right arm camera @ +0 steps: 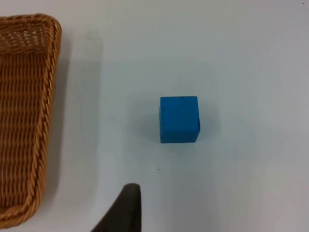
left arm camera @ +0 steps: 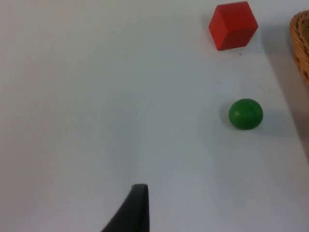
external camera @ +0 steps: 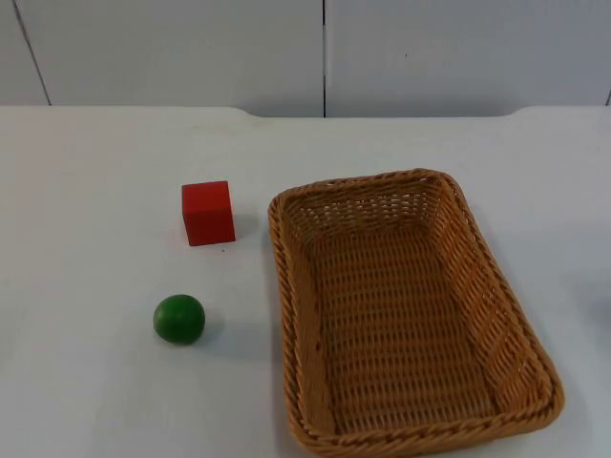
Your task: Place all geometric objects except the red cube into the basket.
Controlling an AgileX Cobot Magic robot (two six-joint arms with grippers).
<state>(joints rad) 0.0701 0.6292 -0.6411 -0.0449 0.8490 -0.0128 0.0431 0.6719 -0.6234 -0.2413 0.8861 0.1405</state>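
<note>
A red cube [external camera: 208,212] [left arm camera: 233,25] stands on the white table left of the wicker basket [external camera: 284,286]. A green ball [external camera: 179,319] [left arm camera: 245,114] lies nearer the front, also left of the basket. Nothing lies inside the basket. In the right wrist view a blue cube [right arm camera: 179,119] sits on the table, apart from the basket's rim [right arm camera: 46,96]. My left gripper [left arm camera: 137,208] hovers over bare table, well short of the ball. A short way from the blue cube, my right gripper [right arm camera: 126,208] hangs above the table. Neither gripper holds anything that I can see.
The grey partition wall [external camera: 305,48] closes the table at the back. The basket's edge [left arm camera: 301,43] lies just beyond the ball and the red cube in the left wrist view. Bare white table [external camera: 86,239] stretches left of the two objects.
</note>
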